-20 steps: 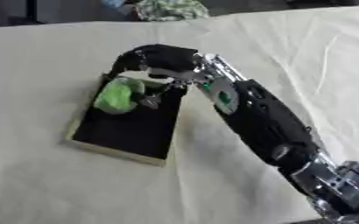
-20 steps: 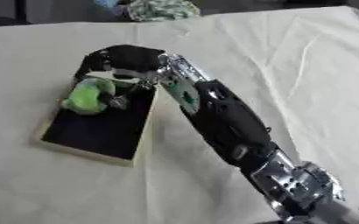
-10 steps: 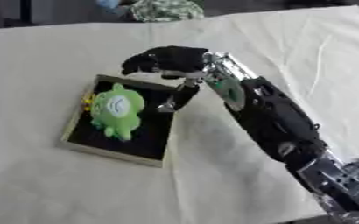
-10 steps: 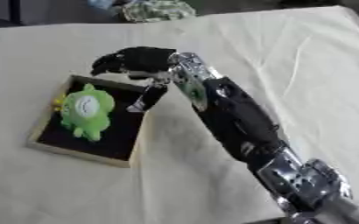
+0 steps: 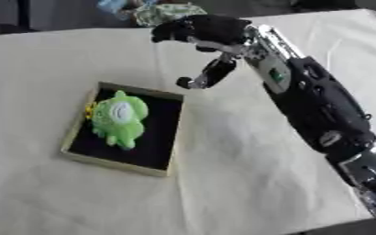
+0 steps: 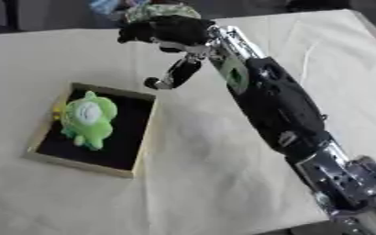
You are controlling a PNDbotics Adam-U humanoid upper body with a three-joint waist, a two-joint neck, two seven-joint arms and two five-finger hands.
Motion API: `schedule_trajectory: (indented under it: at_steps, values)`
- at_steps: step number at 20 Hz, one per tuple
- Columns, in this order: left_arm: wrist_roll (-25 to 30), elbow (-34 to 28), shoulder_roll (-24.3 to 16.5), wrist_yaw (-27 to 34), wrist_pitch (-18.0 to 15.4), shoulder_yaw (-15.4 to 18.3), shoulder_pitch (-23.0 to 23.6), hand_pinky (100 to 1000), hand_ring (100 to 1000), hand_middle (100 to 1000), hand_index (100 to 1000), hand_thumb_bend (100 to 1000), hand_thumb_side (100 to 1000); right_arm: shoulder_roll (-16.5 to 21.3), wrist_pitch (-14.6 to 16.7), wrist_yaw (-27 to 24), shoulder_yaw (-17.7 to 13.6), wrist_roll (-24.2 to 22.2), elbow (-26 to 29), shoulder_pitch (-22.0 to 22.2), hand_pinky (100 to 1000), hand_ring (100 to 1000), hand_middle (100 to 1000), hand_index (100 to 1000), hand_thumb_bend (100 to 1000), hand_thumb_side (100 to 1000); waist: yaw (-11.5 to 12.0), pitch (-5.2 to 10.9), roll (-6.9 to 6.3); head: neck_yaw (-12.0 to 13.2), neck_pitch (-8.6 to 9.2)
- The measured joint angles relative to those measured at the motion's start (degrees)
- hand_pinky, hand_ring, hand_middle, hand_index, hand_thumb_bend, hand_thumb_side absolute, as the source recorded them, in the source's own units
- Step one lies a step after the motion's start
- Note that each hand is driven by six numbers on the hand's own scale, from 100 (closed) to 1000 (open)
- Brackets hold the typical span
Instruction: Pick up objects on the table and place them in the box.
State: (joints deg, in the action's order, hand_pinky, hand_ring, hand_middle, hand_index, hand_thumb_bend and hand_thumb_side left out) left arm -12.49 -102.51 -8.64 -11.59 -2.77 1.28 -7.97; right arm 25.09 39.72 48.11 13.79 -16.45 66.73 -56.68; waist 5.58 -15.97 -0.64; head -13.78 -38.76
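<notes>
The green toy [image 5: 117,118] lies inside the box [image 5: 165,169] on the table [image 5: 47,59], long axis toward the near edge; the right hand [image 5: 201,31] hovers beyond the box's far corner, fingers outstretched, holding nothing

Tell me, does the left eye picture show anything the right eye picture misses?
Left eye only: nothing I can make out. Right eye only: more of the arm's silver lower end at the bottom right corner. Both share the green plush toy lying inside the black-lined box, and the right hand raised beyond the box, holding nothing. The left hand shows in neither.
</notes>
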Motion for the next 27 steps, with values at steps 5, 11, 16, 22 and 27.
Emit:
schedule_trajectory:
  at_steps: [5,11,16,22,27]
  values:
    - [0.0,0.0,0.0,0.0,0.0,0.0,0.0,741,739,757,841,100,893,2.0,-1.3,-3.9,-2.5,3.2,5.9,1.9,849,827,856,948,230,263,-1.0,0.12,-0.33,1.0,0.01]
    - [0.3,0.3,0.0,0.0,-0.2,-0.5,0.0,741,739,756,840,100,895,3.6,-6.2,-9.3,-5.3,8.6,14.4,7.9,825,811,823,933,115,248,-2.3,0.39,-1.03,3.0,0.01]
    - [0.6,0.4,0.0,0.2,-0.3,-0.8,0.0,741,739,756,839,100,896,3.6,-11.0,-14.3,-7.8,13.5,20.4,14.3,814,810,814,928,100,227,-3.7,0.44,-1.35,5.3,0.01]
    - [0.6,0.7,0.4,0.5,-0.3,-1.1,0.4,740,738,754,838,100,899,1.7,-16.6,-20.0,-12.0,17.9,26.9,23.1,805,807,802,920,100,246,-5.3,0.02,-1.8,9.2,0.0]
    - [0.7,1.1,0.5,0.8,-0.4,-1.5,0.4,737,735,750,834,100,903,-0.2,-21.5,-24.8,-15.2,18.9,32.7,30.7,800,808,797,921,100,289,-6.1,-0.06,-1.7,11.4,-0.26]
